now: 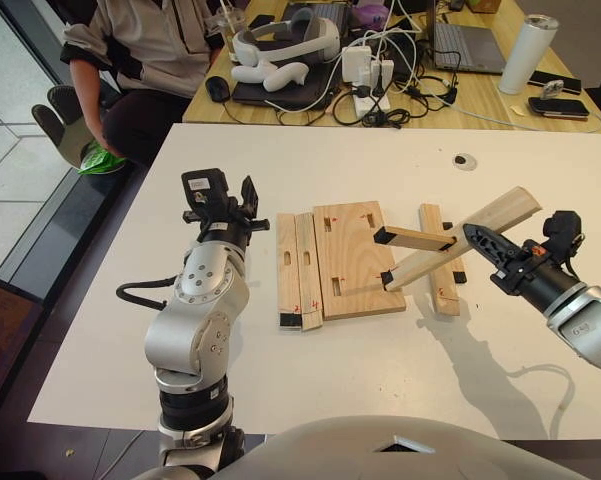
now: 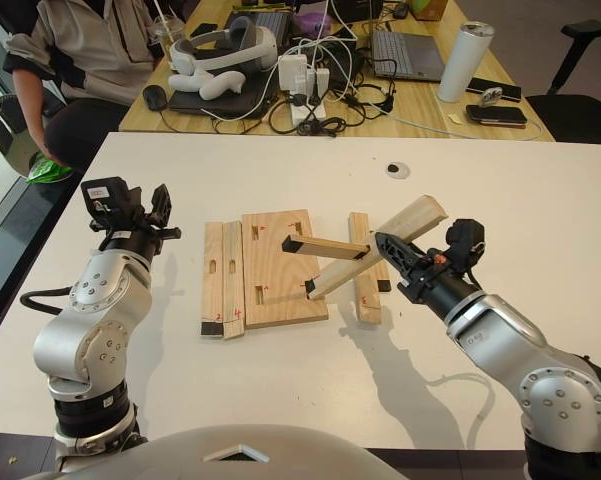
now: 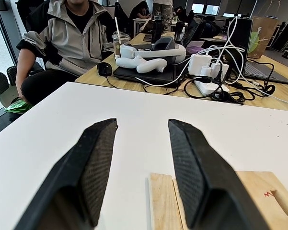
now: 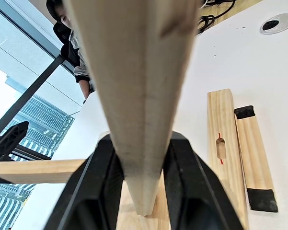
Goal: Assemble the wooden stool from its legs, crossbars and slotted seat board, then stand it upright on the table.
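- Our right jaws are clamped on a leg (image 1: 502, 215), held tilted over the board (image 1: 352, 275). A crossbar (image 1: 416, 238) is joined to the leg.
- Our left jaws are part open and empty beside two loose legs (image 1: 298, 270) on the table (image 1: 280, 160).
- We judge leg fitting is the step in hand; next, its end must line up with a board slot.
- The red marks on the two loose legs read 2 and 4.

On the table (image 1: 380, 380) lie seat board (image 1: 355, 262), legs (image 1: 288, 262).
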Controlling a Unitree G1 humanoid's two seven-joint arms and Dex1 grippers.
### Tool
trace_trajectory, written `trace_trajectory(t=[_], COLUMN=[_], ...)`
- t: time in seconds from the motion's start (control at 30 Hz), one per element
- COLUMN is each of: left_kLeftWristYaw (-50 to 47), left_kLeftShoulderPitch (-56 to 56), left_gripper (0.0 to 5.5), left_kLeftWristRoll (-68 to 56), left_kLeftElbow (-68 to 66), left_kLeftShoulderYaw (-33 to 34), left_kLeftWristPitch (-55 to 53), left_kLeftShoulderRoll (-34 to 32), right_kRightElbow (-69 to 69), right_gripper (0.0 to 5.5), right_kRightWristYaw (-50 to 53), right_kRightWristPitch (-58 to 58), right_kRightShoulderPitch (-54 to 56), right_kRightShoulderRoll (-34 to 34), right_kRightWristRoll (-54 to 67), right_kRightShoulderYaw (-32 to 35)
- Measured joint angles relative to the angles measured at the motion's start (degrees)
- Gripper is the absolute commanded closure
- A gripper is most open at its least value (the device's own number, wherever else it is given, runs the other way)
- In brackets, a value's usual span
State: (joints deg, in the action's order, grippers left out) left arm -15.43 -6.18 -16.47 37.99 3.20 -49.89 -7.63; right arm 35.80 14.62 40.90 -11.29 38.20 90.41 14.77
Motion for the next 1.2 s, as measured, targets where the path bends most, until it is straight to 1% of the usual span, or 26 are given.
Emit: trace_trajectory(t=[0.27,0.43,0.67,0.87,1.03,1.2], left_kLeftWristYaw=[1.3,2.4,2.5,2.8,3.4,3.9], left_kLeftShoulderPitch=[0.0,-1.2,-1.8,-2.7,-3.3,-3.8], left_gripper=[3.53,3.53,3.53,3.53,3.53,3.53], left_kLeftWristRoll=[1.9,2.7,4.6,5.9,7.0,8.2], left_kLeftElbow=[0.0,-0.4,-0.7,-1.6,-3.2,-5.1], left_kLeftShoulderYaw=[0.1,0.1,0.1,0.0,-1.1,-1.7], left_kLeftWristPitch=[0.0,0.0,0.9,2.1,3.5,5.3], left_kLeftShoulderRoll=[1.0,1.4,3.1,4.0,5.3,5.6], right_kRightElbow=[0.4,1.7,0.9,-2.1,-4.8,-6.0], right_gripper=[4.49,4.49,4.49,4.49,4.49,4.49], right_kRightWristYaw=[-1.7,0.3,1.7,-5.2,-11.6,-15.6], right_kRightWristPitch=[0.3,-1.5,-1.9,-1.1,-0.9,-1.0], right_kRightShoulderPitch=[-0.3,-2.3,3.6,9.2,12.7,14.8], right_kRightShoulderRoll=[1.0,-1.8,-4.2,-4.1,-3.7,-3.7], right_kRightWristRoll=[-4.3,-8.7,-16.2,-22.9,-29.7,-35.7], right_kRightShoulderYaw=[-0.1,-1.1,-5.5,-10.2,-13.2,-15.6])
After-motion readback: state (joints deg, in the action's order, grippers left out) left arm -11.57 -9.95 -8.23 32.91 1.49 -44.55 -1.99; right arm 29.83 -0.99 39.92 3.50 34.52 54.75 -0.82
